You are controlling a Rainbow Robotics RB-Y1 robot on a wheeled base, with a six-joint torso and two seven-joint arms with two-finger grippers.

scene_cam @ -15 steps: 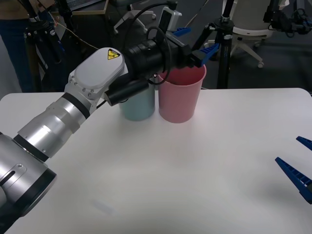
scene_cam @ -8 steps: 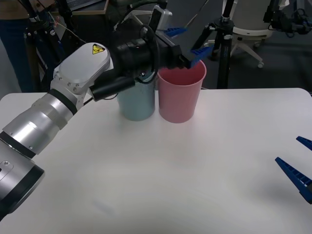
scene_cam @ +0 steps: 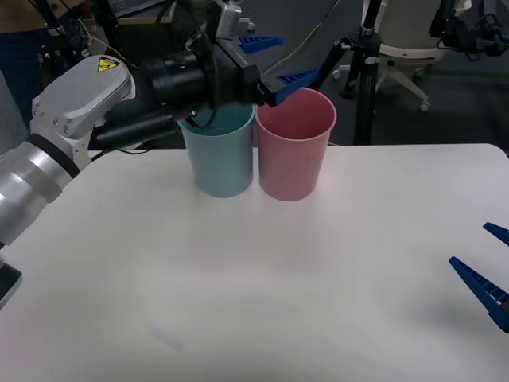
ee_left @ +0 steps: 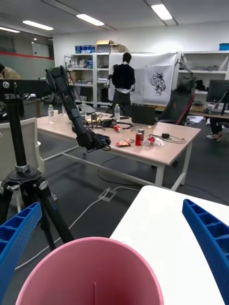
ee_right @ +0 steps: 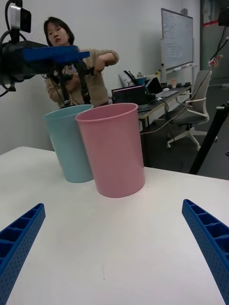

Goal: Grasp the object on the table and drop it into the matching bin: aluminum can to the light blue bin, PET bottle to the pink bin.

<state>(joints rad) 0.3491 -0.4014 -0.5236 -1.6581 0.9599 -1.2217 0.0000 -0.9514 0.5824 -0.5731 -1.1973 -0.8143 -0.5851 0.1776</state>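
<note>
The pink bin (scene_cam: 296,147) and the light blue bin (scene_cam: 219,155) stand side by side at the back of the white table (scene_cam: 318,278). My left gripper (scene_cam: 278,60) hovers open just above and behind their rims, with nothing between its fingers. In the left wrist view the pink bin's rim (ee_left: 90,257) lies below the open left gripper (ee_left: 112,207). My right gripper (scene_cam: 485,267) rests open at the table's right front edge. From the right wrist, the right gripper (ee_right: 113,206) faces the pink bin (ee_right: 114,147) and the light blue bin (ee_right: 69,143). No PET bottle is on the white table.
A black tripod (scene_cam: 366,72) and an office chair (scene_cam: 406,48) stand behind the table, past the pink bin. The wide tabletop stretches in front of the bins.
My left arm has drawn back to the left and risen a little, keeping its open gripper above the pink bin's rim and uncovering the light blue bin. The right gripper has not moved.
</note>
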